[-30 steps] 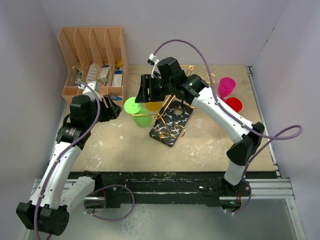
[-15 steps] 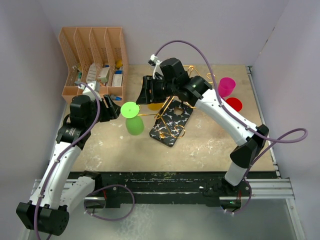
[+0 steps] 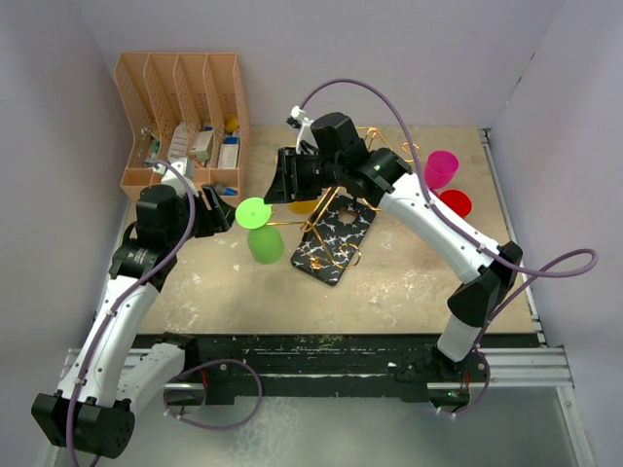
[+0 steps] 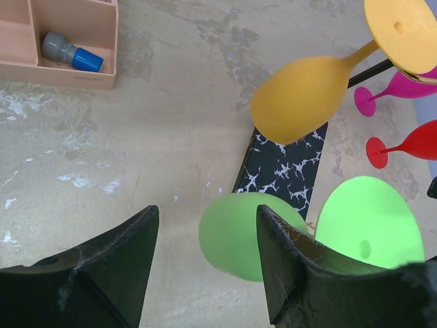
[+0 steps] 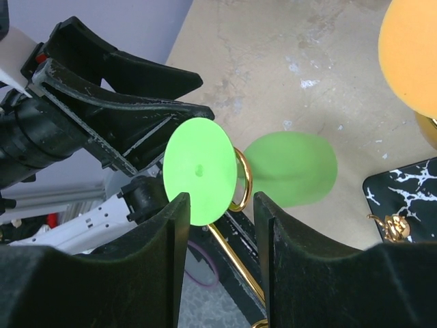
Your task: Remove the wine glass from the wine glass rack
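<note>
Left gripper [image 3: 225, 208] hangs with its jaws spread wide, gripping nothing, just beside the green wine glass [image 3: 265, 245]. The right gripper [image 5: 220, 202] is likewise released, its two fingers standing either side of the glass's foot [image 5: 199, 179] without pinching it, as far as we can judge. Compared with a second ago, the glass sits further out along the gold arm of the wine glass rack [image 3: 336, 236]. It has slid away from the marble-look base and toward the left arm, and over the last half second it has barely shifted. We now see it at the very end of that arm, its stem seemingly caught in the end curl [image 5: 240, 182], though the foot hides the exact contact from us. We take this to mean the glass is nearly free but not yet off, since no jaw has closed on it and the curl carries it. The glass hangs inverted and tilted, with the flat foot uppermost and turned toward the left arm. Its bowl [image 4: 246, 236] hangs low over the table [image 3: 409, 282]. The long axis runs from the foot down through the curl to the bowl, slanting toward the rack's base.
</note>
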Available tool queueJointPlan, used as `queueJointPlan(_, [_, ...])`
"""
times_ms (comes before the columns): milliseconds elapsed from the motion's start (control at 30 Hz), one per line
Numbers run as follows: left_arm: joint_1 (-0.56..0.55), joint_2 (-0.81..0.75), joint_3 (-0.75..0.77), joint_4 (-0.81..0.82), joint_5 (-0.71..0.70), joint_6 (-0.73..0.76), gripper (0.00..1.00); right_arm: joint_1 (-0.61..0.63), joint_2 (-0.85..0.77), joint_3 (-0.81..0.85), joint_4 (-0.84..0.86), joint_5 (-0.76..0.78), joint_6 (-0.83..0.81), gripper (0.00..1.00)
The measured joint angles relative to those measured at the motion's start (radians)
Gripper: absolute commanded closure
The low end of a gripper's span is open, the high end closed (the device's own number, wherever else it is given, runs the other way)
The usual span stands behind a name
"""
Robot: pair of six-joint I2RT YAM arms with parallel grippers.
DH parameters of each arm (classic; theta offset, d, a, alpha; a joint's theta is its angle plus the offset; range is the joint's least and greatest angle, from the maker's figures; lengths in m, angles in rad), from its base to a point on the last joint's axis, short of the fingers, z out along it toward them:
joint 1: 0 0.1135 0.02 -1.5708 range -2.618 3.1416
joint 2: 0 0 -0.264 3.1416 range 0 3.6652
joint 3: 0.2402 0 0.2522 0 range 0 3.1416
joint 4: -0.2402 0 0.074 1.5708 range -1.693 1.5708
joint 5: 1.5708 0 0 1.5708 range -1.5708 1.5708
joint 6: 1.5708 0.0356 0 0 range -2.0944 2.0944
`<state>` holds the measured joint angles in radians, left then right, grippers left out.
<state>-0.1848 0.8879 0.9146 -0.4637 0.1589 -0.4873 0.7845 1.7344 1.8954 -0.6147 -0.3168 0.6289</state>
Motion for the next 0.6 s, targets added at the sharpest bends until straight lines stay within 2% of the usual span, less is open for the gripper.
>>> queueJointPlan(267, [0.000, 0.026, 0.000, 0.007, 0.020, 0.000, 0.38, 0.000, 0.011, 0.001, 0.001, -0.018, -0.001, 0.55])
queueJointPlan(600, [0.000, 0.039, 0.000, 0.007, 0.024, 0.000, 0.38, 0.000, 0.100, 0.022, 0.007, -0.035, -0.013, 0.55])
